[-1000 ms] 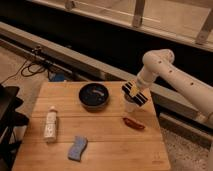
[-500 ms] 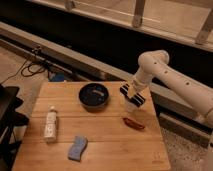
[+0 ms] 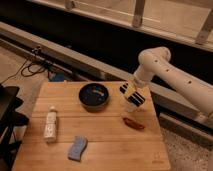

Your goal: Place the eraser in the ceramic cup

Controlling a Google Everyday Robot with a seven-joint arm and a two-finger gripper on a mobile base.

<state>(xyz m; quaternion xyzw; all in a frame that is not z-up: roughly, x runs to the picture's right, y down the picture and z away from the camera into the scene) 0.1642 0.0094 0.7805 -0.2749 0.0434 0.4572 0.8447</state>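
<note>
Five items we logged on the wooden table (image 3: 100,132), left to right: a white bottle (image 3: 50,123); a blue wavy sponge (image 3: 77,148); a dark blue bowl (image 3: 94,95); the ceramic cup (image 3: 130,106), largely hidden under the gripper (image 3: 132,95); a red-brown oblong (image 3: 133,123). The gripper hung directly over the cup, clamped on the eraser (image 3: 131,94). We judged the risk: the long eraser, held aslant, could catch the rim and tip the cup.

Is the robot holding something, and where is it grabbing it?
The gripper, at the table's right back edge, seems to hold the black eraser. Which part it grips cannot be told.
</note>
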